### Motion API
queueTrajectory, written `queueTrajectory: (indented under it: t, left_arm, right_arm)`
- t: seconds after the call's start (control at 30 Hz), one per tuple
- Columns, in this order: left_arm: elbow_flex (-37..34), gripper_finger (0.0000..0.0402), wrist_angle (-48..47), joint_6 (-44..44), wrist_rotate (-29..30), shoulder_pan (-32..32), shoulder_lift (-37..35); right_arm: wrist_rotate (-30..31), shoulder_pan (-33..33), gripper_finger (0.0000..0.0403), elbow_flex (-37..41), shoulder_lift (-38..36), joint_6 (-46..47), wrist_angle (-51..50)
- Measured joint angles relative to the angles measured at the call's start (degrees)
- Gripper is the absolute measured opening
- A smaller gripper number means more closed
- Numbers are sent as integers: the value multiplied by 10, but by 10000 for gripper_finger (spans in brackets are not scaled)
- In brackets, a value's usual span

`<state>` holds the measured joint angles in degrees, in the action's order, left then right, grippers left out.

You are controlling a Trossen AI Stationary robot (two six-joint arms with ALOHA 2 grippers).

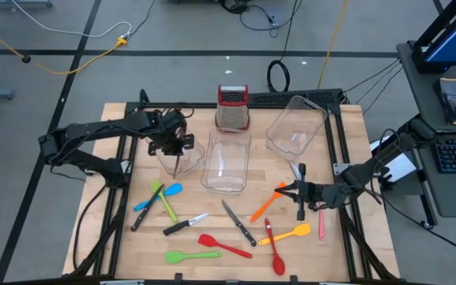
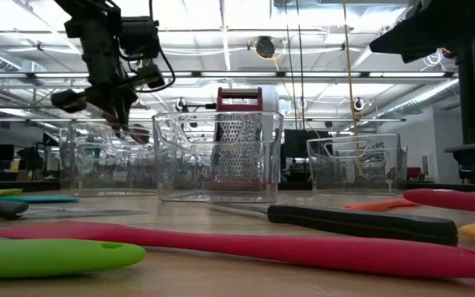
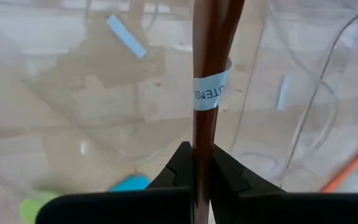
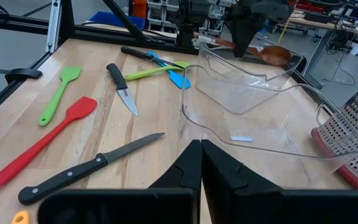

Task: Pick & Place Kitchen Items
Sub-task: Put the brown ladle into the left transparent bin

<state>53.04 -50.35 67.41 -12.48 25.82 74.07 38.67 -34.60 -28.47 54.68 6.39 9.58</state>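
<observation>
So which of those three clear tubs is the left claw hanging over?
The leftmost tub. The left gripper hangs over it, shut on a brown utensil; the other two stand farther right.

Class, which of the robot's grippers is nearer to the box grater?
Left. The left gripper hangs over the left tub, just beside the box grater; the right gripper sits nearer the table's front, among the utensils.

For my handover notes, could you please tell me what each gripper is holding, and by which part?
The left gripper pinches a brown wooden utensil by its slim handle, over the left clear plastic tub. The right gripper is shut, holding nothing.
</observation>
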Motion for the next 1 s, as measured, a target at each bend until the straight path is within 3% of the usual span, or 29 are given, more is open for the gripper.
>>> queueTrajectory:
  t: [0.3, 1.0]
  left_arm:
    - [0, 9, -75, 18, 14, 19, -21]
    - [0, 9, -57, 4, 61, 47, -18]
  right_arm:
    - [0, 0, 0, 0, 0, 0, -1]
    - [0, 0, 0, 0, 0, 8, -1]
